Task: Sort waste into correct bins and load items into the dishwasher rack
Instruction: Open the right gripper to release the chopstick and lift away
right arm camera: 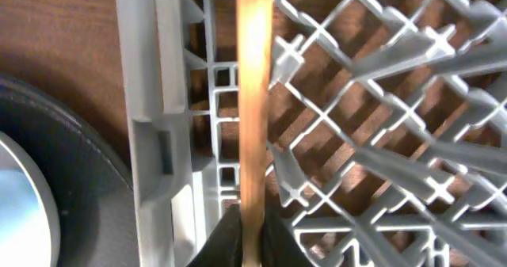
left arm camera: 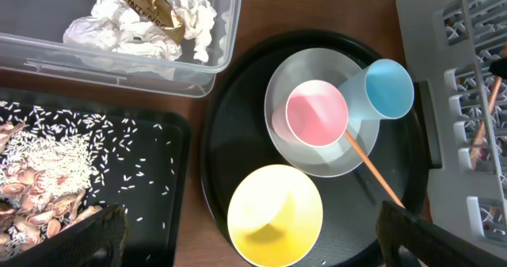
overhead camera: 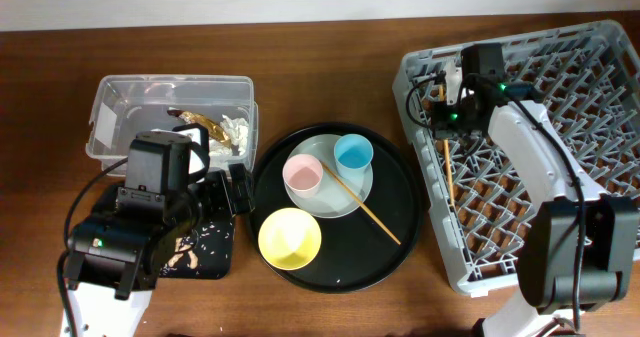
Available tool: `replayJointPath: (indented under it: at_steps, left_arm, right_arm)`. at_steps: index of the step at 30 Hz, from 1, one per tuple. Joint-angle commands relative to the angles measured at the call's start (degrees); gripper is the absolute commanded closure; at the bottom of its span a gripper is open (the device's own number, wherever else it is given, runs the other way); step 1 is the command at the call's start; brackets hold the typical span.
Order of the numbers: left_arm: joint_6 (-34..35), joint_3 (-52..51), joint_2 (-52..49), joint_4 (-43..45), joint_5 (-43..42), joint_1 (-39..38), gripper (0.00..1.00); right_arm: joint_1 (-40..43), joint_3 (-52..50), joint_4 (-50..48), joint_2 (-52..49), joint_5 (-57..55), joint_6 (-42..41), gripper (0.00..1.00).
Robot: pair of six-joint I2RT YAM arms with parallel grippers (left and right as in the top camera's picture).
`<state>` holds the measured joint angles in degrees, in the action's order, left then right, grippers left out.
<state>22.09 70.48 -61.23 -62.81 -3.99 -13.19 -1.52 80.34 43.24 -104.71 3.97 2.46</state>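
So the right gripper (right arm camera: 252, 237) is clenched on one thin wooden chopstick (right arm camera: 253, 101), pinched partway along. The stick runs along just inside the left edge of the big square grey plastic dishwasher rack (overhead camera: 560, 97), over the lattice floor. Can't tell if its tip touches the floor.

The left gripper (left arm camera: 249, 215) is wide open and holding nothing, hanging over the near-left rim of the large round black tray (overhead camera: 395, 227). That tray sits mid-tabletop, with the rack at the right edge.

On the tray there's a pale grey round plate (overhead camera: 330, 147) carrying the small pink cup (overhead camera: 302, 174) and small light-blue cup (overhead camera: 353, 154). The yellow bowl (overhead camera: 290, 238) sits at the tray's near edge. The other wooden chopstick (overhead camera: 365, 205) lies slanted across the plate's rim.

On the left, the clear rectangular plastic tub (overhead camera: 110, 97) holds crumpled white paper napkins (overhead camera: 235, 129) and a gold-brown printed wrapper (overhead camera: 205, 122). The shallow black rectangular tray (left arm camera: 158, 164) has beige-brown food scraps (left arm camera: 32, 196) and rice-like crumbs.
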Motion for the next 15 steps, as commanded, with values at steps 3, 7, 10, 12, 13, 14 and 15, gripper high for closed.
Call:
replayJointPath:
  at_steps: [3, 7, 10, 12, 13, 14, 15]
  left_arm:
    - [-0.3, 0.5, 0.3, 0.1, 0.8, 0.2, 0.01]
    - [-0.3, 0.5, 0.3, 0.1, 0.8, 0.2, 0.01]
    - [-0.3, 0.5, 0.3, 0.1, 0.8, 0.2, 0.01]
    - [-0.3, 0.5, 0.3, 0.1, 0.9, 0.2, 0.01]
    - [-0.3, 0.5, 0.3, 0.1, 0.9, 0.2, 0.01]
    - [-0.3, 0.5, 0.3, 0.1, 0.9, 0.2, 0.01]
    - [-0.3, 0.5, 0.3, 0.1, 0.8, 0.2, 0.01]
  right_arm:
    - [0.0, 0.5, 0.6, 1.8, 0.3, 6.3, 0.96]
    - [0.0, 0.5, 2.1, 1.8, 0.3, 6.3, 0.57]
    - [0.0, 1.2, 2.5, 1.8, 0.3, 6.3, 0.55]
    - [0.0, 3.0, 4.3, 1.9, 0.4, 6.3, 0.51]
    - [0.0, 4.1, 5.8, 1.9, 0.5, 6.3, 0.51]
    - [0.0, 6.0, 8.4, 1.9, 1.2, 6.3, 0.51]
    - [0.0, 7.8, 10.9, 1.9, 2.7, 6.3, 0.51]
